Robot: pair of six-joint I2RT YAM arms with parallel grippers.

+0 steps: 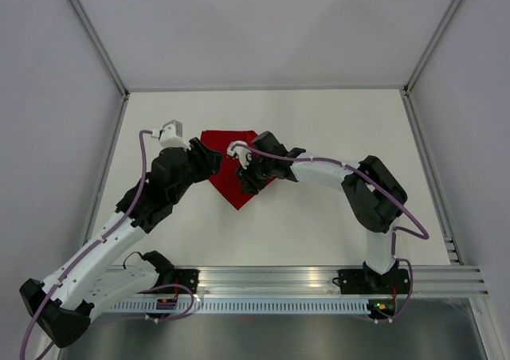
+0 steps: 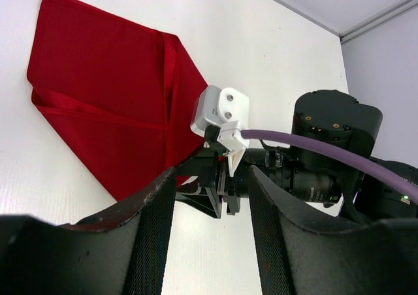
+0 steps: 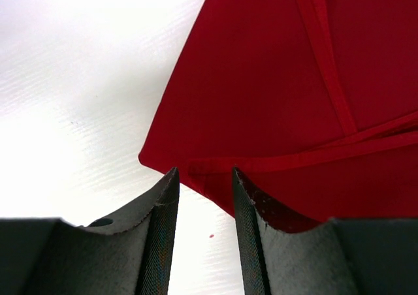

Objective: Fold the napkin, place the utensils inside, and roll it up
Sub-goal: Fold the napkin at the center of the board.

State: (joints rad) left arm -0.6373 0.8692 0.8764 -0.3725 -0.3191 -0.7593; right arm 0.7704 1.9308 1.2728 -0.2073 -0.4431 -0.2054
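Napkin [image 1: 231, 181]: folded to a point, flat mid-desk [image 1: 335, 121].
Left arm: elbow bent; end effector [image 2: 211, 172] half open, empty, at napkin's left edge.
Right arm: stretched leftward; end effector [image 3: 204, 172] narrowly parted, low over napkin's corner.

- A robotics lab test cell: a bare white table [image 1: 335, 225], walled in on three sides by plain pale panels [image 1: 263, 25].
- Aluminium profile posts [image 1: 92, 35] frame the enclosure's corners and run up out of the overhead view.
- Two jointed machines, the left arm [image 1: 103, 244] and the right arm [image 1: 319, 169], stand bolted side by side to a slotted aluminium rail [image 1: 271, 284] along the table's near edge.
- Purple cable [image 2: 307, 145] loops exposed along the arms, from base to wrist.
- A small white camera module [image 2: 220, 110] sits clipped to the right arm's wrist, and a green indicator light [image 2: 405, 198] glows on a black joint housing.
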